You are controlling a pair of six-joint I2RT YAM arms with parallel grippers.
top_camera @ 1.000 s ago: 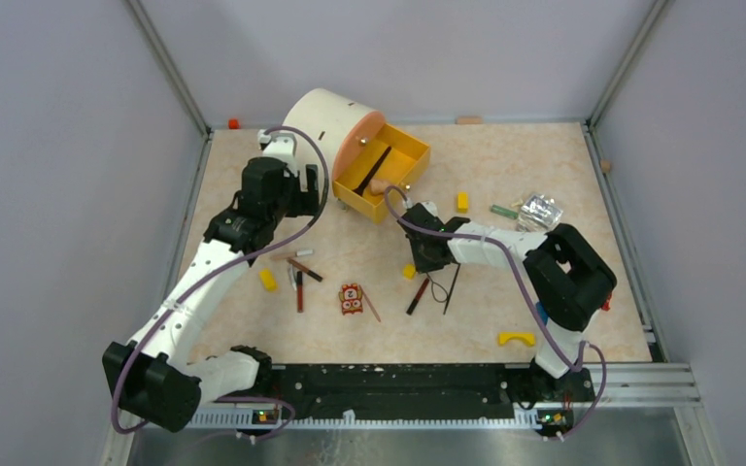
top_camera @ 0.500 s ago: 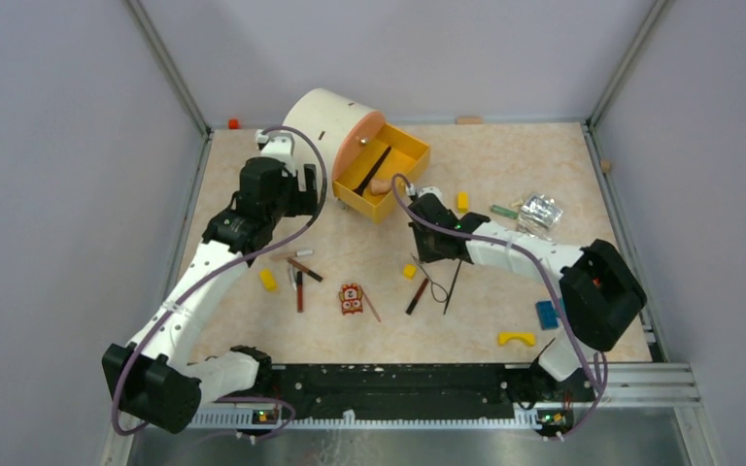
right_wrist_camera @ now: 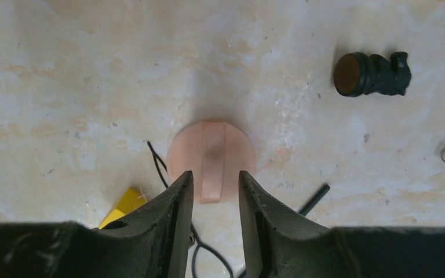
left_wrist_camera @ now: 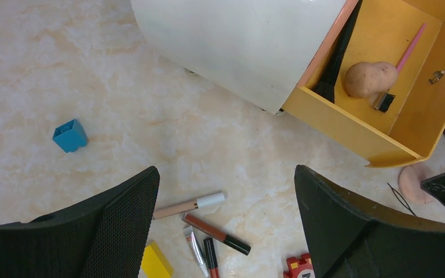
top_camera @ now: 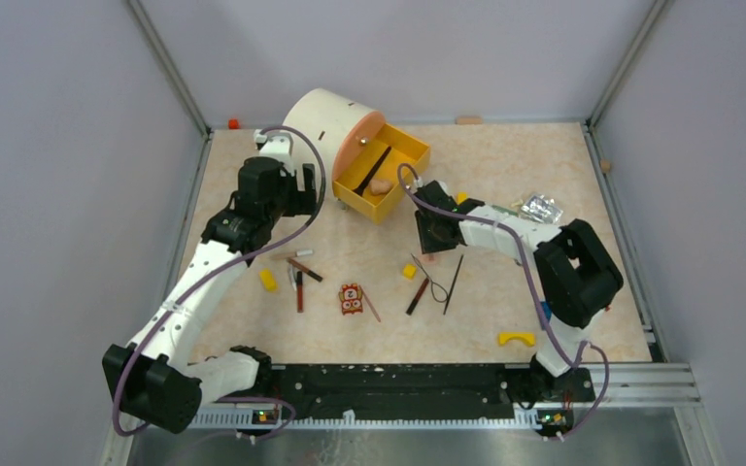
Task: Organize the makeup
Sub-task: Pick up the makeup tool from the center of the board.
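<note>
We see a peach puff point(right_wrist_camera: 211, 152) lying flat on the table point(right_wrist_camera: 64, 87) at the centre of the right wrist view, with a strap running down its middle. The right gripper point(right_wrist_camera: 215, 191) slants down over the puff's lower edge. Its jaws are slightly parted either side of the strap and do not pinch it. In the top view that arm folds at the right and reaches in toward the middle. We count two puffs. The second puff point(left_wrist_camera: 371, 78) sits in the yellow drawer point(left_wrist_camera: 347, 124) beside a pink brush point(left_wrist_camera: 408, 49), clear in the left wrist view. The left gripper point(left_wrist_camera: 226, 174) hangs spread wide, holding nothing, above four sticks point(left_wrist_camera: 188, 205).
</note>
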